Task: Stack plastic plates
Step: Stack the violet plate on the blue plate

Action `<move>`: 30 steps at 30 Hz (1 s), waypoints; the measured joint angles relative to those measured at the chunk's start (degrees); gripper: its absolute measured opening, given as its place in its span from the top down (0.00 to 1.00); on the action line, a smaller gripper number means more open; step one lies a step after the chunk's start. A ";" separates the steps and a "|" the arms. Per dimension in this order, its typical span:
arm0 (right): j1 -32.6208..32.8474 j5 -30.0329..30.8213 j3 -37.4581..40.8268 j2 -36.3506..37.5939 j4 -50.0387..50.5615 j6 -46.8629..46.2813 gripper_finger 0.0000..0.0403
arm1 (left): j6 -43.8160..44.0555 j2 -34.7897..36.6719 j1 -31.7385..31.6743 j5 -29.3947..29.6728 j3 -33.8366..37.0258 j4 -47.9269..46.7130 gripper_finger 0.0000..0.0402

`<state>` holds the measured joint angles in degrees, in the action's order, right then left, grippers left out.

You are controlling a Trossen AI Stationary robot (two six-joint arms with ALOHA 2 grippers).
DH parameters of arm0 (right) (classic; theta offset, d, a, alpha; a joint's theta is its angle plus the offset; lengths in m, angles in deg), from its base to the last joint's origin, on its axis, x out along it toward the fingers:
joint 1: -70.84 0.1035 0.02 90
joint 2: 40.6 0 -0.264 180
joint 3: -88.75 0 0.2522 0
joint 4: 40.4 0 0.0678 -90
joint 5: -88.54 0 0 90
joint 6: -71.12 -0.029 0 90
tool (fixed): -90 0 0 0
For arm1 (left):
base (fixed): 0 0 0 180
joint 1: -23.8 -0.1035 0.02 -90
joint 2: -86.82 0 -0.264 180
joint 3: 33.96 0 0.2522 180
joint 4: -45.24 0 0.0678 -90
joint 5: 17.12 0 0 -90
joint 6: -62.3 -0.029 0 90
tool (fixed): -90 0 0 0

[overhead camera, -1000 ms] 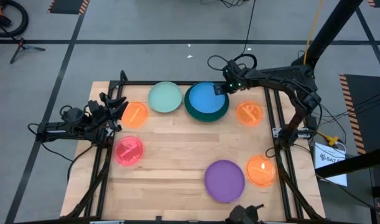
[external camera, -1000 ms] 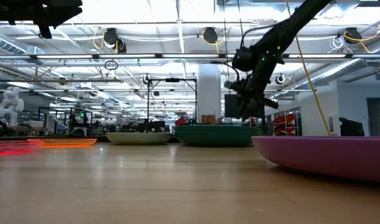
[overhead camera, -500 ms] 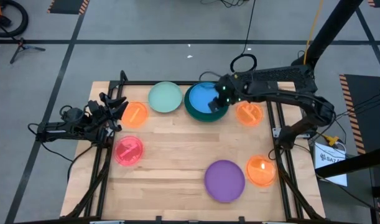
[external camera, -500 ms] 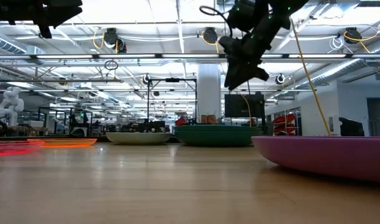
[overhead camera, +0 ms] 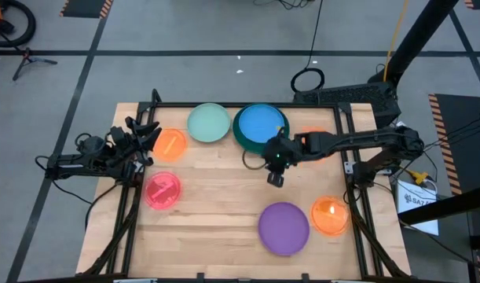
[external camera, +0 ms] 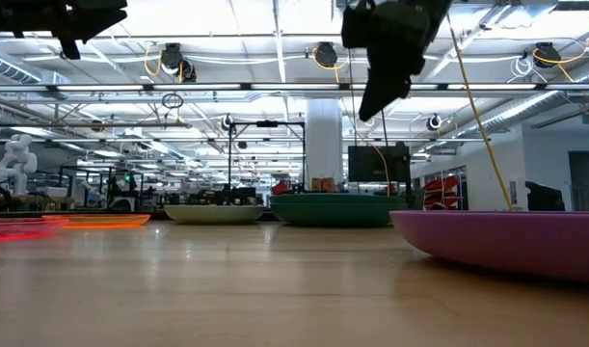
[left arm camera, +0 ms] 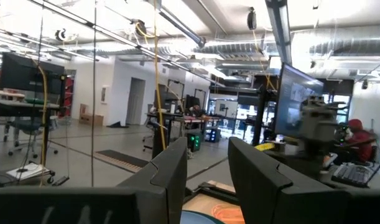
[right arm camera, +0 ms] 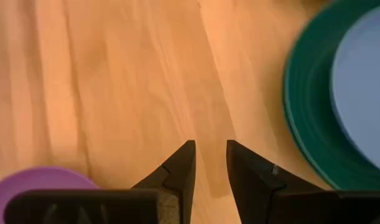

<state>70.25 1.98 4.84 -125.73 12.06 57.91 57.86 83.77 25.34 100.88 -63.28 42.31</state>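
A blue plate (overhead camera: pixel 260 123) lies inside a dark green plate (overhead camera: pixel 247 141) at the far middle of the table. A mint plate (overhead camera: pixel 208 123) lies to its left. Orange plates lie at the left (overhead camera: pixel 170 145), at the near right (overhead camera: pixel 330 216), and one (overhead camera: pixel 310 134) mostly hidden under my right arm. A pink plate (overhead camera: pixel 163 190) and a purple plate (overhead camera: pixel 284 228) lie nearer. My right gripper (overhead camera: pixel 276 179) hangs high over bare wood between the green plate (right arm camera: pixel 301 112) and the purple plate (right arm camera: pixel 34 180), slightly open and empty. My left gripper (overhead camera: pixel 149 135) waits at the table's left edge, open.
A black frame (overhead camera: pixel 346 157) runs along the table's sides. Bare wood (overhead camera: pixel 224 189) spreads across the table's middle. In the low view the purple plate (external camera: pixel 506 241) stands nearest, with the green plate (external camera: pixel 334 207) and the mint plate (external camera: pixel 215 213) behind.
My right gripper has left the far rim of the blue-and-green plate stack, risen, and swung toward the table's near edge, still moving over bare wood in front of the stack. The plates have stayed where they were.
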 joint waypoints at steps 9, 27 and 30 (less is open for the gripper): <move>6.44 8.40 -10.15 -6.46 3.40 2.12 0.79 | -1.09 0.00 -0.02 0.98 0.00 0.70 0.70; 14.81 3.90 -12.74 -15.56 16.30 -4.91 0.66 | -0.93 0.01 0.00 1.04 0.00 0.46 0.70; 15.02 1.50 -12.74 -17.46 16.49 -5.42 0.58 | -0.32 0.01 -0.02 1.06 0.00 0.50 0.70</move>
<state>85.27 3.48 -7.90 -143.19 28.55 52.48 57.55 83.79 25.32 101.94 -63.28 42.81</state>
